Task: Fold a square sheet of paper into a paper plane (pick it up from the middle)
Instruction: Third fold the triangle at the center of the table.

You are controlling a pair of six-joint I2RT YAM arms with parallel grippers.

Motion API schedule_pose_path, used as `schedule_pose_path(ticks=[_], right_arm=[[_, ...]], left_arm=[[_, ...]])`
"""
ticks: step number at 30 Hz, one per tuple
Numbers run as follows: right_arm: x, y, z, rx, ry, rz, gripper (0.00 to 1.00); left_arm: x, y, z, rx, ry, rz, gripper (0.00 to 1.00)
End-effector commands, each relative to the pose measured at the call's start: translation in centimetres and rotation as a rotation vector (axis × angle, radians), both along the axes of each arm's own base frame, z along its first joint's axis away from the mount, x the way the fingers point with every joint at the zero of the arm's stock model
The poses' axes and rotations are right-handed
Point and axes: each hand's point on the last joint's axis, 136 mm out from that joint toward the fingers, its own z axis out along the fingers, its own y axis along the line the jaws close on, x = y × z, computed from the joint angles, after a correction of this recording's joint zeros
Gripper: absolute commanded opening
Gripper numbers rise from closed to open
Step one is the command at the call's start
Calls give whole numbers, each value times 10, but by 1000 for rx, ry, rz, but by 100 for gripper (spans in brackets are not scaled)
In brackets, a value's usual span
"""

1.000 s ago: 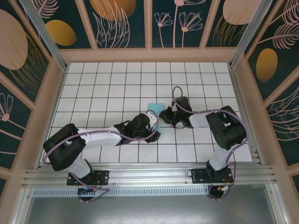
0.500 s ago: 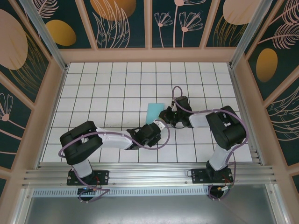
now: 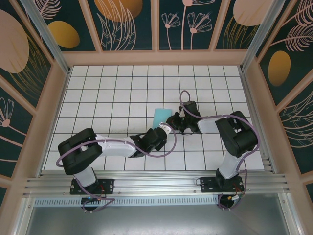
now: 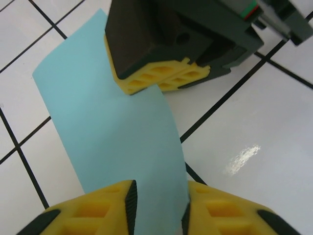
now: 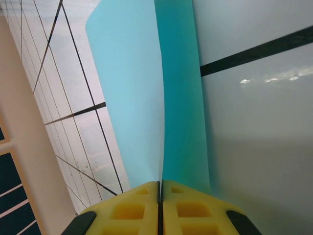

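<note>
The sheet of paper (image 3: 160, 116) is light cyan and folded over, standing bowed just off the white grid table near its middle. My right gripper (image 3: 172, 120) is shut on the paper's right end. In the right wrist view the fold line (image 5: 159, 98) runs straight into its closed pads, right gripper (image 5: 160, 188). My left gripper (image 3: 165, 128) reaches in from the near side. In the left wrist view the paper (image 4: 112, 132) passes between its parted fingers, left gripper (image 4: 157, 196), and the paper's right edge meets the right finger. Beyond it, the right gripper's yellow pads (image 4: 161, 78) pinch the far end.
White tiles with black grid lines (image 3: 117, 93) stretch out to the left and back of the paper. Wooden-framed walls (image 3: 156, 56) ring the table. Both arms meet close together at the centre, with purple cables looping over them.
The left arm has swung its elbow inward and its gripper has settled at the paper's near end, with its jaws narrowing around the paper. The right gripper has stayed still and shut.
</note>
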Motion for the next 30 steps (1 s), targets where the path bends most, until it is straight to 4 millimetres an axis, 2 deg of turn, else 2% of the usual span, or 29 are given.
schedule_pose_path(ticks=[1,8,9,13,21,25,30], right_arm=[[2,2,-3,-30,-2,11,11],[1,0,-2,-42,-6,20,12],[2,1,-2,-47,-10,26,13],[3,-2,4,-79,-31,38,18],[18,-32,30,-197,-115,-11,33],[24,-35,46,-210,-167,-19,33],[31,-13,66,-136,-243,61,22]], left_arm=[[0,0,8,-34,-16,0,26],[-2,-1,6,-33,-6,-9,1],[-2,-2,6,-34,-5,-10,0],[-2,-4,9,-41,-3,-18,0],[-14,-17,11,-133,127,-113,0],[-16,-20,15,-171,181,-143,0],[-16,-20,16,-197,229,-159,0]])
